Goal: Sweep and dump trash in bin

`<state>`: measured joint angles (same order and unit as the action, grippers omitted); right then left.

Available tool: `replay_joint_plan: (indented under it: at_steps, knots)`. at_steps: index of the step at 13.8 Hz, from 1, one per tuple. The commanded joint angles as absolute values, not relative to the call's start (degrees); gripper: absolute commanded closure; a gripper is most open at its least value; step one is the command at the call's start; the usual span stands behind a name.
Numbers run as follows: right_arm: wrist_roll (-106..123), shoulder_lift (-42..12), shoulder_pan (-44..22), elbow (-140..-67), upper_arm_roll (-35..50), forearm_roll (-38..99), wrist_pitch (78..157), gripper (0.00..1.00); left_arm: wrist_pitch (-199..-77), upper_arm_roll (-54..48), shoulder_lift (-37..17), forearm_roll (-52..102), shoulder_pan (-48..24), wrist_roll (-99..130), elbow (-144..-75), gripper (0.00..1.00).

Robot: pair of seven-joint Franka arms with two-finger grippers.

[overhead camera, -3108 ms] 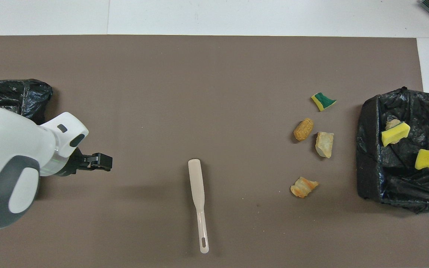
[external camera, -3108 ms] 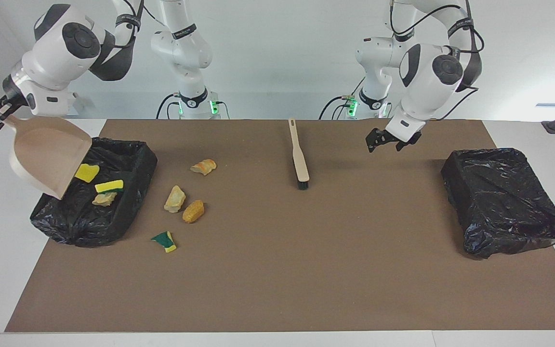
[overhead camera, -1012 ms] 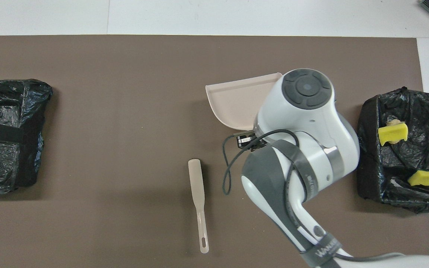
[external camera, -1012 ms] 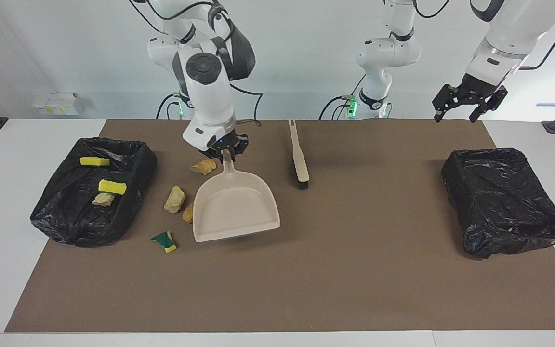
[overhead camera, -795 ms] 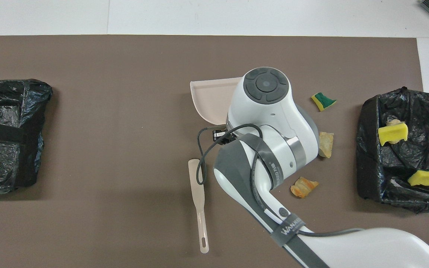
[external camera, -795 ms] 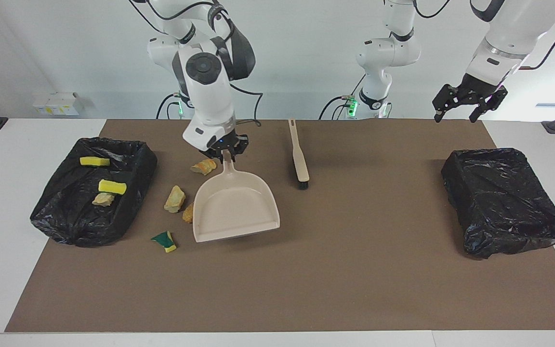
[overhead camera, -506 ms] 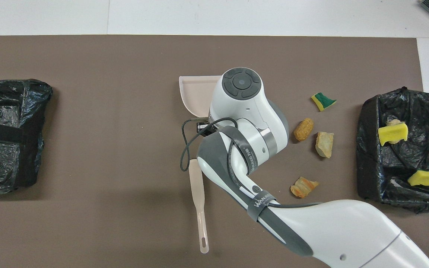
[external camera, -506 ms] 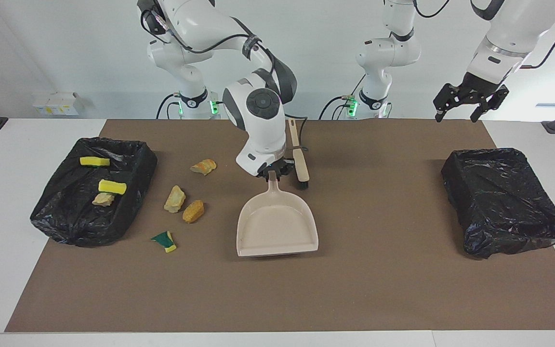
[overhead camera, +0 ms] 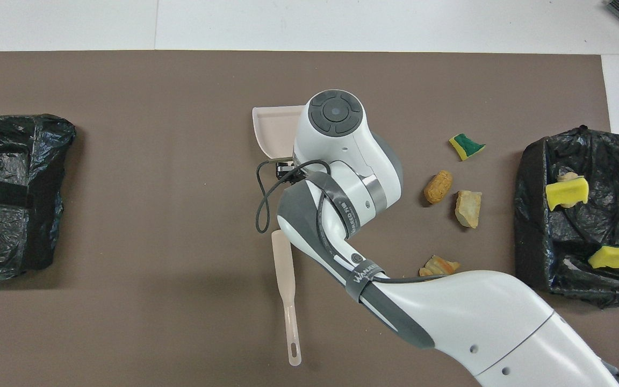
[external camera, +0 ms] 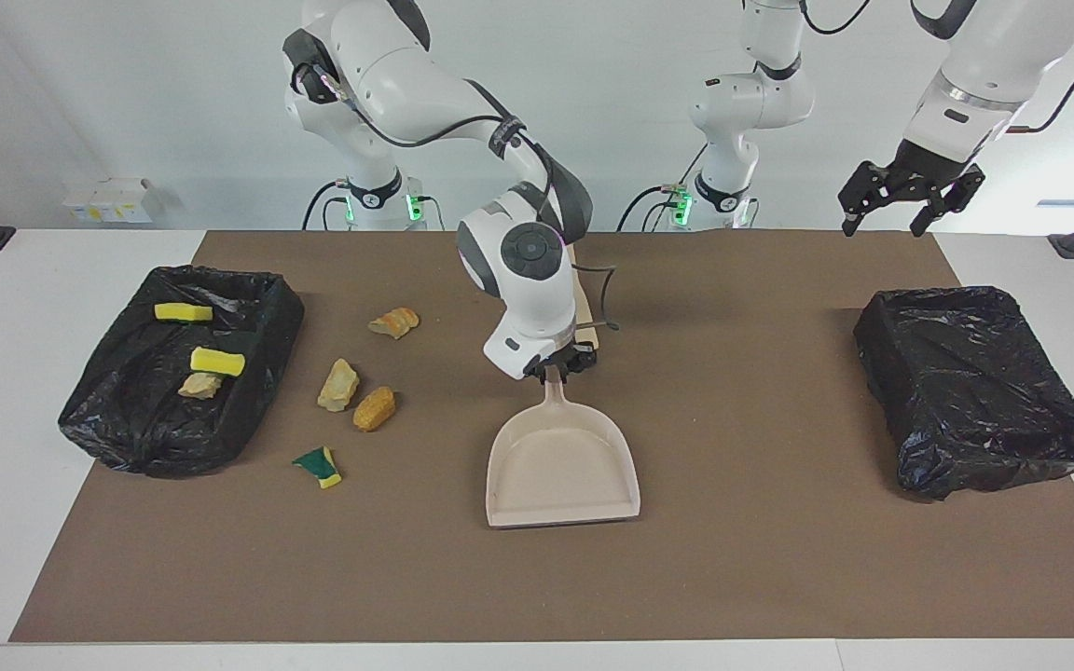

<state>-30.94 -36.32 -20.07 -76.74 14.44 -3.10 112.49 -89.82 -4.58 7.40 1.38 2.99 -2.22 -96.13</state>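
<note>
The trash [external camera: 338, 385] is split. Three scraps lie in the bin [external camera: 255, 337] at the right arm's end of the mat [external camera: 779, 559], and four lie on the mat just beside it, from the orange chunk [external camera: 394, 321] towards the near edge out to the green-and-yellow sponge piece [external camera: 318, 466].

My left gripper [external camera: 910, 200] waits, fingers spread, high over the second bin [external camera: 975, 387] at the left arm's end. My right gripper [external camera: 560, 365] sits at the handle of the dustpan [external camera: 562, 466], which lies flat mid-mat with its open lip towards the far edge. I cannot tell whether I am pinching the handle or have let go.

I judge this the step of parking the pan between dumps. Next I need the brush [overhead camera: 285, 290], and the pan's lip turned towards the four loose scraps.

My right arm hides the brush head in the facing view, most of the pan from above, and part of the orange chunk there.
</note>
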Motion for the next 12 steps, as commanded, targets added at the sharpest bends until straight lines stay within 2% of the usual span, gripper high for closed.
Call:
replay_joint_plan:
  at_steps: [1,4,8,10,12]
  knots:
    - [-31.3,-32.2,-19.6,-78.1,14.6,-3.6,110.9,0.0,-89.5,-4.9,7.5,1.8,4.0,-3.5,-95.9,0.0]
    - [-31.4,-25.2,-19.2,-84.1,14.7,-3.3,107.4,0.0,-89.8,-4.9,7.4,1.8,4.0,-3.4,-95.9,0.0]
    - [-31.9,-13.8,-19.1,-96.8,14.8,0.8,107.2,0.0,-90.4,-4.9,7.1,1.8,4.0,-2.9,-95.8,0.0]
    - [-32.3,-10.0,-19.7,-102.5,14.8,1.7,108.9,0.0,-93.1,-5.0,6.5,1.8,3.3,-2.3,-95.8,0.0]
    - [-33.0,-6.2,-20.1,-109.7,14.9,4.5,114.6,0.0,-95.8,-5.1,5.9,1.8,2.9,-0.7,-95.8,0.0]
